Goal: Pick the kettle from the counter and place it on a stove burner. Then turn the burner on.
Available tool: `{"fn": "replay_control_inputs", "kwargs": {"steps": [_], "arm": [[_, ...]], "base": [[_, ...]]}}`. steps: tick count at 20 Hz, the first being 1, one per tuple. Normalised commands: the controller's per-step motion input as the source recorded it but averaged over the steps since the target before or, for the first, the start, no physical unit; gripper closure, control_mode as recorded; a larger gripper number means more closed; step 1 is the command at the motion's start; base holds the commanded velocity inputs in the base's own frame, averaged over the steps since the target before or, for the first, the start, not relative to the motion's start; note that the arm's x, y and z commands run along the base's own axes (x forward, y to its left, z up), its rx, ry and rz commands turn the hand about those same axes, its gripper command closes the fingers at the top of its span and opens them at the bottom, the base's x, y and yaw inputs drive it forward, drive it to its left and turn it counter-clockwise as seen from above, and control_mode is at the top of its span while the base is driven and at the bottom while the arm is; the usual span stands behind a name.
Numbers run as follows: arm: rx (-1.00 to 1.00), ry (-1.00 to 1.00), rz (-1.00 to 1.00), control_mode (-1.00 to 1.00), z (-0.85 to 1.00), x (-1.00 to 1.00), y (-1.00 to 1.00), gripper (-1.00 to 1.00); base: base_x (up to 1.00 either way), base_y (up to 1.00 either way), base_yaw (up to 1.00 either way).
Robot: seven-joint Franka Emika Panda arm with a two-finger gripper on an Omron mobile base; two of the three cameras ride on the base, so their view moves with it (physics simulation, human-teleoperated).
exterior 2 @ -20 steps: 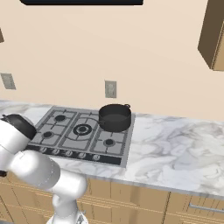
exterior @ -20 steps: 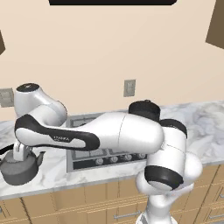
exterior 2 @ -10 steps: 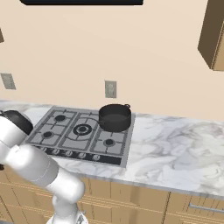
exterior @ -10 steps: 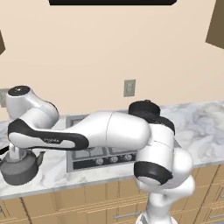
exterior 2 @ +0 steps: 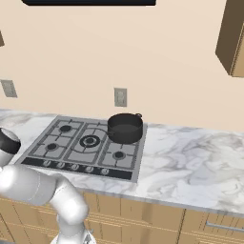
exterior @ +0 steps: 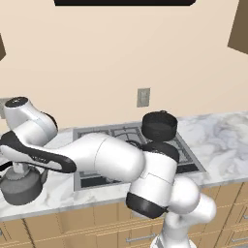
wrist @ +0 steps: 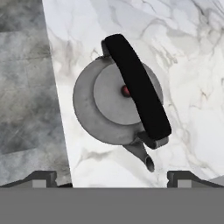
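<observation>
The grey kettle (wrist: 109, 105) stands upright on the marbled counter (wrist: 183, 52). Its black arched handle (wrist: 138, 98) runs diagonally across the lid, and its spout (wrist: 143, 156) points toward the fingertips. My gripper (wrist: 116, 178) hangs straight above it, open, with its tips wide apart and nothing between them. In the left base view the kettle (exterior: 22, 188) sits at the far left near the counter's front edge, under my gripper (exterior: 19, 169). A small stove burner (exterior 2: 119, 155) lies at the cooktop's front right.
A black round pot (exterior 2: 125, 127) occupies the back right burner of the steel cooktop (exterior 2: 45, 155), and a row of knobs (exterior 2: 76, 167) lines its front. The counter's edge (wrist: 59, 113) runs close beside the kettle, with grey floor beyond. More marbled counter (exterior 2: 190, 162) stretches right of the stove.
The arm's large links have swung left and lower across the left base view. The hand stays over the kettle, the jaws remain wide, and the kettle has not moved.
</observation>
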Motion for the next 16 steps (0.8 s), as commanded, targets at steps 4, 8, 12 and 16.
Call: {"fn": "replay_control_inputs", "kwargs": {"steps": [4,8,12,16], "arm": [[-0.03,0.00,0.00,-1.00,-0.31,0.31,0.00,-1.00],[0.00,0.00,0.00,-1.00,-0.15,0.26,0.02,-1.00],[0.00,0.02,0.00,-1.00,-0.18,0.29,0.14,-1.00],[0.00,0.05,0.01,-1.00,-0.31,0.19,0.17,-1.00]], "base": [[0.00,0.00,0.00],[0.00,0.00,0.00],[0.00,0.00,0.00],[0.00,0.00,0.00]]}}
